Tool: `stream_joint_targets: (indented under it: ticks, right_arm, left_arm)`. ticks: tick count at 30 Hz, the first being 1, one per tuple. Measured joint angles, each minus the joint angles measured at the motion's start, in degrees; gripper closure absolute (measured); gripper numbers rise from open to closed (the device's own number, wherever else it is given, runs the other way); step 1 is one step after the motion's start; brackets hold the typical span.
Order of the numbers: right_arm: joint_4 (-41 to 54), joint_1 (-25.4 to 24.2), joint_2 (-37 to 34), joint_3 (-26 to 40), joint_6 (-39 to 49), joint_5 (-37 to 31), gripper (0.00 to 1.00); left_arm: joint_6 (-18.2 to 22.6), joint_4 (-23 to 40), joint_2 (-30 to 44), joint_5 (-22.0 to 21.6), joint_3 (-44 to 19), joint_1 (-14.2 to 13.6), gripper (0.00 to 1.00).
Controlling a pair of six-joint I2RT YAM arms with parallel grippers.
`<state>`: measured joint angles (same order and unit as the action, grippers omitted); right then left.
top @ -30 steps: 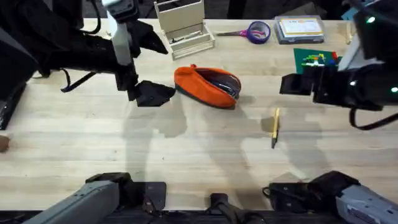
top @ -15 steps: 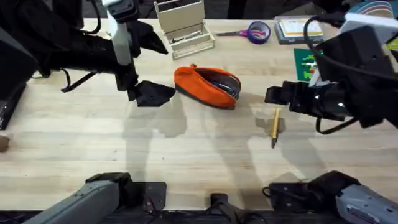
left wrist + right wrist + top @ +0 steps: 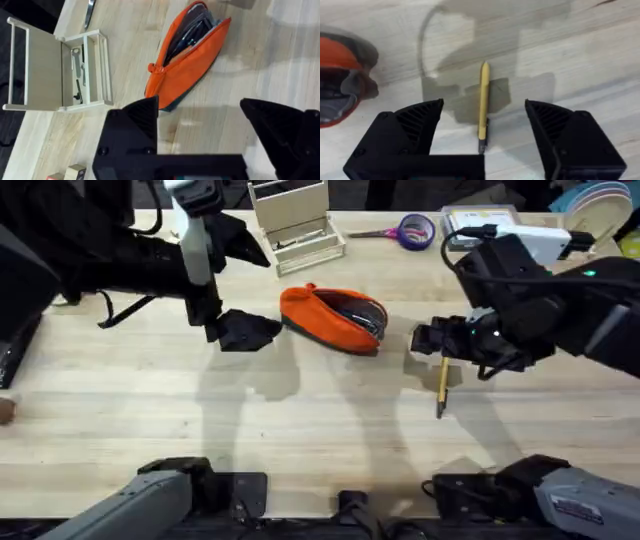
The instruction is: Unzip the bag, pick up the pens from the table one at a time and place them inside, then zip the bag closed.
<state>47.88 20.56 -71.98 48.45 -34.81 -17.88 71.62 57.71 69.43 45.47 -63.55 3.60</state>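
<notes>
**Q:** One pen (image 3: 441,384) lies on the table (image 3: 300,430); what does that indicate about progress?

**A:** Unzipping appears complete. The orange pencil pouch (image 3: 335,318) rests on its side near the table's middle, its zipper mouth gaping, and slim dark items show inside it in the left wrist view (image 3: 192,35). Whether those are pens placed earlier cannot be told.

**Q:** Where do the grippers stand?

**A:** The right gripper (image 3: 484,132) hangs directly over the yellowish pen (image 3: 483,100), fingers spread wide with the pen lying between them, apparently not yet touched. The left gripper (image 3: 245,330) hovers well above the table, to the left of the pouch, fingers also spread in its wrist view (image 3: 200,125), holding nothing.

**Q:** What remains?

**A:** By judgement: gripping this pen, carrying it to the pouch mouth, releasing it inside, then drawing the zipper shut. No other loose pen is evident on the tabletop, so this is probably the last one.

**Q:** And the surrounding items?

**A:** Purple-handled scissors (image 3: 405,231) and a white desk organiser (image 3: 295,220) stand at the far edge, well apart from the work.
</notes>
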Motion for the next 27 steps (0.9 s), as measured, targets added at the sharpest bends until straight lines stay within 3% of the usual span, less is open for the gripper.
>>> stream_joint_targets:
  ticks: [7,17,27]
  right_arm:
    - [-1.8,-0.93,-3.32,-0.01,-0.88,1.32,0.005]
    - [-5.36,-8.26,-4.44,-4.13,-1.24,6.25,0.005]
    - [-9.21,-8.85,-4.71,-5.87,-1.25,7.48,0.005]
  left_arm:
    - [0.01,-0.02,0.0,0.0,0.0,0.0,0.007]
    - [0.0,-0.02,0.0,0.0,0.0,0.0,0.007]
    - [0.01,0.01,0.0,0.0,0.0,0.0,0.007]
